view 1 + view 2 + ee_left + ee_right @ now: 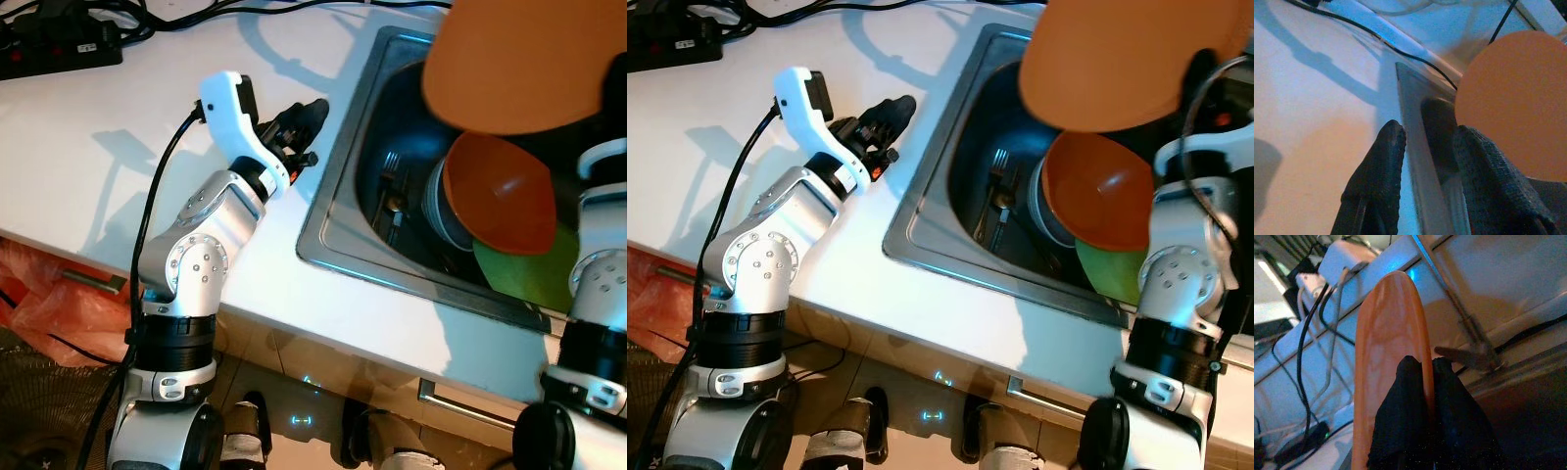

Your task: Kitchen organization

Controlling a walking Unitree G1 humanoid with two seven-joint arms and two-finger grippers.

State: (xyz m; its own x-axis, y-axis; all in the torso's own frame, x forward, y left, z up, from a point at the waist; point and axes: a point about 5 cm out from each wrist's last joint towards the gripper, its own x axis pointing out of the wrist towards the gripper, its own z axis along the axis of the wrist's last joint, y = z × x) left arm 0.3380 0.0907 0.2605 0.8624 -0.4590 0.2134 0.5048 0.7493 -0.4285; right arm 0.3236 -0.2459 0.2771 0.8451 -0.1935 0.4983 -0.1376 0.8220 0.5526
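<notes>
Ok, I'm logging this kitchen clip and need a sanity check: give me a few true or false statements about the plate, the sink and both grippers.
1. The right gripper pinches the orange plate by its rim. True.
2. The left gripper holds a fork. False: it is open and holds nothing, over the counter by the sink's edge.
3. An orange bowl lies in the sink. True.
4. The green plate lies on the counter. False: it lies in the sink.
</notes>
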